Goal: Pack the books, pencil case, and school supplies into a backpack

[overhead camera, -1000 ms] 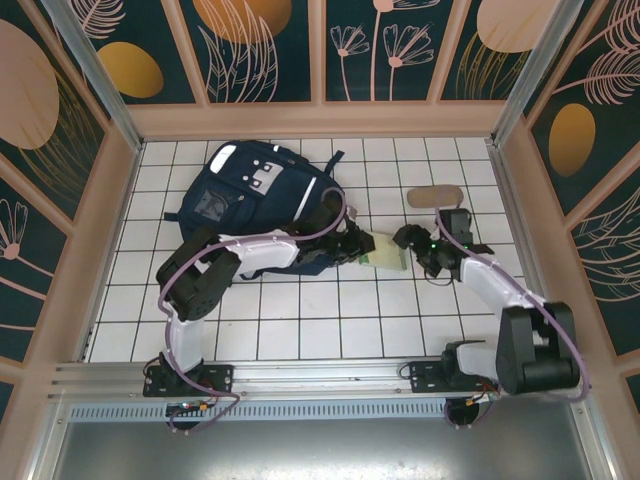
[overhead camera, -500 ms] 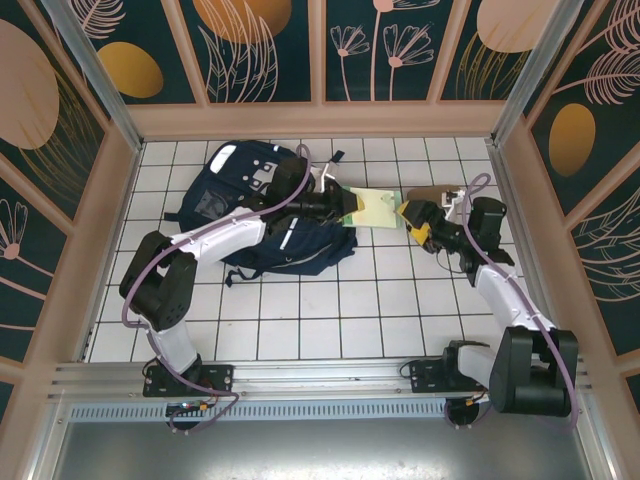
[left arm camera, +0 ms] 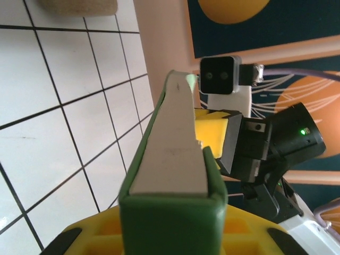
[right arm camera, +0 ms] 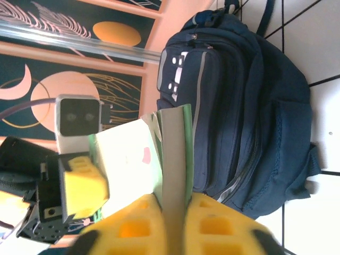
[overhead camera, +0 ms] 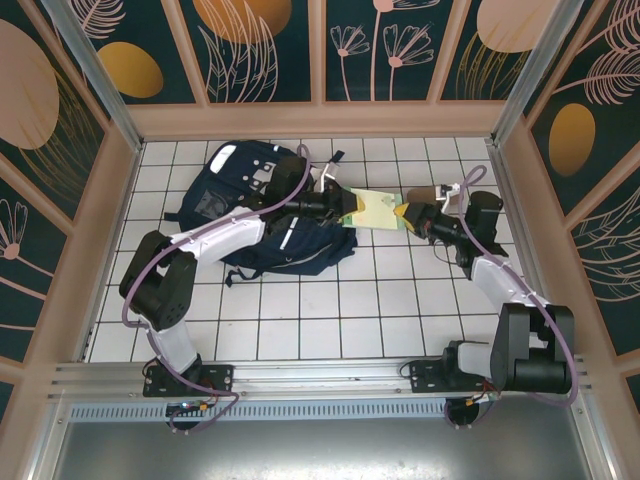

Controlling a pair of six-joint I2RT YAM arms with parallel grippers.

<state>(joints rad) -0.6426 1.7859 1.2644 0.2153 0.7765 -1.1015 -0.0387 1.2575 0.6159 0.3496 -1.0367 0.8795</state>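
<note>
A slim green-covered item (overhead camera: 376, 208), thin like a booklet with a pale face, hangs above the tiles just right of the backpack (overhead camera: 258, 212). My left gripper (overhead camera: 346, 206) is shut on its left end and my right gripper (overhead camera: 405, 214) is shut on its right end. In the left wrist view the green item (left arm camera: 171, 175) stands edge-on in my left gripper (left arm camera: 170, 229), with the right gripper (left arm camera: 226, 139) behind it. In the right wrist view my right gripper (right arm camera: 173, 219) pinches the green item (right arm camera: 175, 154), with the navy backpack (right arm camera: 249, 106) beyond and the left gripper (right arm camera: 81, 187) at the far end.
A tan oblong pouch (overhead camera: 432, 192) lies on the tiles behind the right wrist, and the tan pouch (left arm camera: 74, 5) also shows at the top of the left wrist view. Peach walls enclose the white tiled floor (overhead camera: 330, 310).
Both grippers have carried the green item from the tiles by the backpack's near corner up and toward the back. In the last half second the right wrist shifted slightly left.
</note>
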